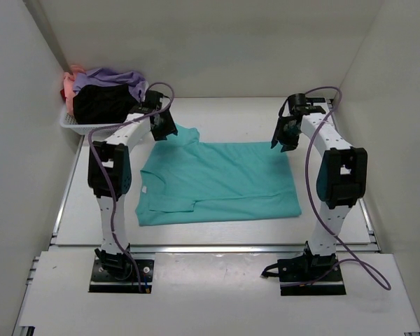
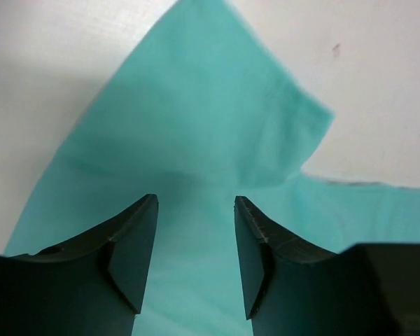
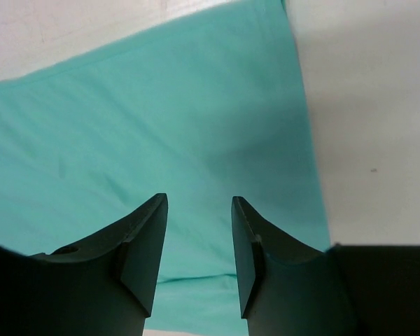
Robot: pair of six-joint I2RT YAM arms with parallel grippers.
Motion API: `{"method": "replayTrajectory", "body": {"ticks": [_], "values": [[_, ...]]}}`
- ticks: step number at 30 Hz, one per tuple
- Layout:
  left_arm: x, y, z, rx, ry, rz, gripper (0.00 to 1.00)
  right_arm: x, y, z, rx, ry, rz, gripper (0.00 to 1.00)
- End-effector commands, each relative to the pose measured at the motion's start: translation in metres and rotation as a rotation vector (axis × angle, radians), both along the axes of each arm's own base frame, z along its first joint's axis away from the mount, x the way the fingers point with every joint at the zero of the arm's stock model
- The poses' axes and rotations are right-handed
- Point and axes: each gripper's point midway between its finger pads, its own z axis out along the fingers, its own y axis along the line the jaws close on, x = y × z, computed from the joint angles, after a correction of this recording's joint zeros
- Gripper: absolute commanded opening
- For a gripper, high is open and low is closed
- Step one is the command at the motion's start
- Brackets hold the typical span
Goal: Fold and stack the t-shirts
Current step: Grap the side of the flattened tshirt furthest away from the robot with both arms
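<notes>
We have the teal t-shirt [image 1: 220, 182] lying flat in the middle of the bench [image 1: 238, 112]. Our left gripper [image 1: 164, 131] hangs over its far sleeve and our right gripper [image 1: 283, 142] over its far hem corner. Both claws stand parted, holding nothing. To fold cleanly, we judge both should pinch that far edge together and carry it evenly toward the near edge. The white basket [image 1: 73, 127] at the far left corner holds a black shirt [image 1: 101, 103], a lavender shirt [image 1: 115, 75] and a pink shirt [image 1: 70, 89].
</notes>
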Motion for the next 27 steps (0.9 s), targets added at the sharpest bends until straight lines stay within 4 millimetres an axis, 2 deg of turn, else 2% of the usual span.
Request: {"method": "replayTrajectory", "body": {"ticks": [1,4,6,7,12,13,15,17,20,21,22,24,27], "values": [[0.04,-0.007,0.038,0.045,-0.135,-0.051,0.59,0.029,-0.002,0.011,0.006,-0.063,0.005,0.4],[0.054,-0.001,0.027,0.118,-0.135,-0.026,0.61,0.042,-0.004,0.011,0.01,-0.073,0.006,0.4],[0.054,0.007,0.004,0.165,-0.089,-0.018,0.62,0.048,-0.007,0.01,0.012,-0.075,0.001,0.4],[0.058,0.01,0.01,0.173,-0.101,-0.006,0.63,0.054,-0.008,0.012,0.016,-0.088,-0.002,0.39],[0.059,0.034,-0.021,0.233,-0.041,0.027,0.63,0.062,-0.013,0.0,0.014,-0.072,-0.013,0.4],[0.06,0.04,-0.02,0.245,-0.038,0.04,0.62,0.063,-0.016,0.001,0.012,-0.075,-0.02,0.4],[0.058,0.042,-0.031,0.256,-0.019,0.038,0.63,0.062,-0.016,-0.009,0.012,-0.054,-0.016,0.41],[0.06,0.047,-0.036,0.254,-0.01,0.045,0.62,0.064,-0.014,-0.01,0.014,-0.045,-0.021,0.4],[0.056,0.044,-0.048,0.275,0.023,0.028,0.61,0.072,-0.018,-0.016,0.003,-0.047,-0.033,0.41],[0.057,0.042,-0.05,0.275,0.023,0.021,0.59,0.074,-0.022,-0.022,-0.015,-0.038,-0.037,0.4],[0.056,0.044,-0.051,0.273,0.034,0.016,0.57,0.077,-0.02,-0.019,-0.021,-0.045,-0.036,0.4],[0.06,0.042,-0.05,0.263,0.024,0.012,0.39,0.08,-0.029,-0.029,-0.058,-0.024,-0.059,0.42],[0.057,0.041,-0.053,0.266,0.035,-0.002,0.24,0.092,-0.033,-0.028,-0.076,-0.033,-0.084,0.46]]}}
